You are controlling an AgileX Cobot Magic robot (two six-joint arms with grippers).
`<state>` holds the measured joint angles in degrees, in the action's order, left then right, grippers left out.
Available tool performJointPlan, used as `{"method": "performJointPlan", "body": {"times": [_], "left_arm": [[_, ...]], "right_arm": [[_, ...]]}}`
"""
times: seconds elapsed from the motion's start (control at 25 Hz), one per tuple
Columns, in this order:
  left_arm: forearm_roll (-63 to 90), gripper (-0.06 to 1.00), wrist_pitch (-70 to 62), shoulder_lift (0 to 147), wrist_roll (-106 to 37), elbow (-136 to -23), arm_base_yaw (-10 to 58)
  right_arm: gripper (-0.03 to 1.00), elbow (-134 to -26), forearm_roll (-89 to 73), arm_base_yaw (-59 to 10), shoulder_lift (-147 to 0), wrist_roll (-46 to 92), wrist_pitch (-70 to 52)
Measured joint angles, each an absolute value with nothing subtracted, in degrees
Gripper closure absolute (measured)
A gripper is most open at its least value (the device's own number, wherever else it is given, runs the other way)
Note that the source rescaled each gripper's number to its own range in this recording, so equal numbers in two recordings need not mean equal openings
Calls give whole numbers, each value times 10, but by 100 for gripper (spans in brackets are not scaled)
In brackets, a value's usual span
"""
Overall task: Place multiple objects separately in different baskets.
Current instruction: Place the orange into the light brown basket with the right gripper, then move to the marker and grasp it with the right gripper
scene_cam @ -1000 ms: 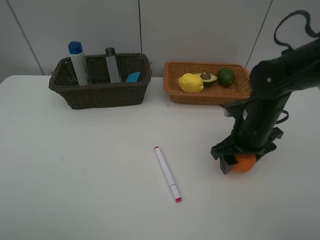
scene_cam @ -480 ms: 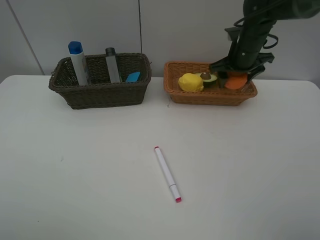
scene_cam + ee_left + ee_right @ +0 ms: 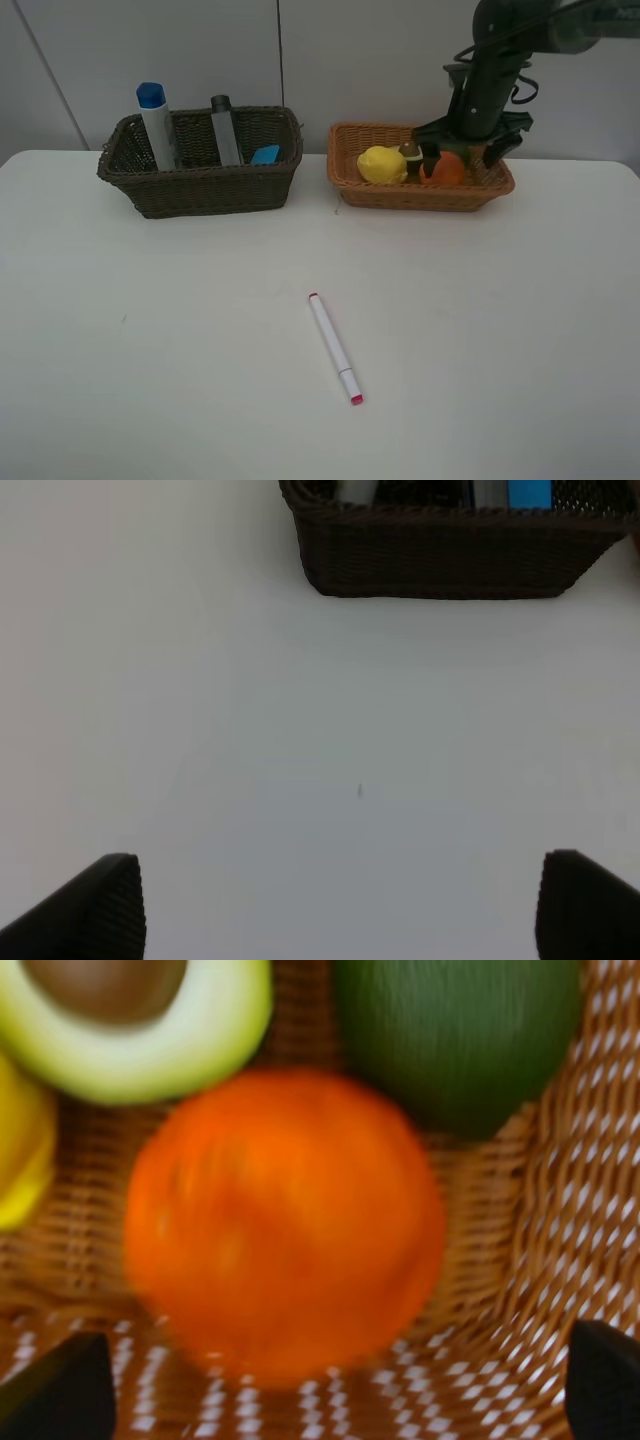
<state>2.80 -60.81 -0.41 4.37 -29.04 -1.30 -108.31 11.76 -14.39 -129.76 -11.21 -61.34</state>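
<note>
Hovering wide open over the orange (image 3: 447,168) that lies in the tan basket (image 3: 420,195) at upper right, the right gripper (image 3: 466,152) holds nothing, and only the marker (image 3: 334,347) at lower centre on the table (image 3: 150,350) remains to place.

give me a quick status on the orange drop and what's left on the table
Right end effector open over tan basket, orange released inside. Left end effector open, empty. Marker on table, path clear.
</note>
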Motion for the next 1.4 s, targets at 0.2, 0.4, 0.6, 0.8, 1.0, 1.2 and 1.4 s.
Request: {"method": "performJointPlan", "body": {"times": [0.2,0.4,0.6,0.8,1.0,1.2,1.4], "left_arm": [[28,-5,-608,-4,44,-290,-13],[28,-5,-608,-4,44,-290,-13],[28,-5,-608,-4,44,-290,-13],[28,-5,-608,-4,44,-290,-13],[28,-5,-608,-4,44,-290,-13],[28,-5,-608,-4,44,-290,-13],[28,-5,-608,-4,44,-290,-13]], "right_arm": [[-2,-1083,71,-145,-1256,-104,-677],[-3,-1082,29,-176,-1182,-97,-696],[-3,-1029,-9,-242,-1122,-95,-695],[-3,-912,-30,-340,-1091,-100,-696],[-3,-806,-50,-453,-1102,-120,-665],[-3,-775,-64,-498,-1141,-123,-597],[-3,-773,-23,-498,-1185,-123,-551]]}}
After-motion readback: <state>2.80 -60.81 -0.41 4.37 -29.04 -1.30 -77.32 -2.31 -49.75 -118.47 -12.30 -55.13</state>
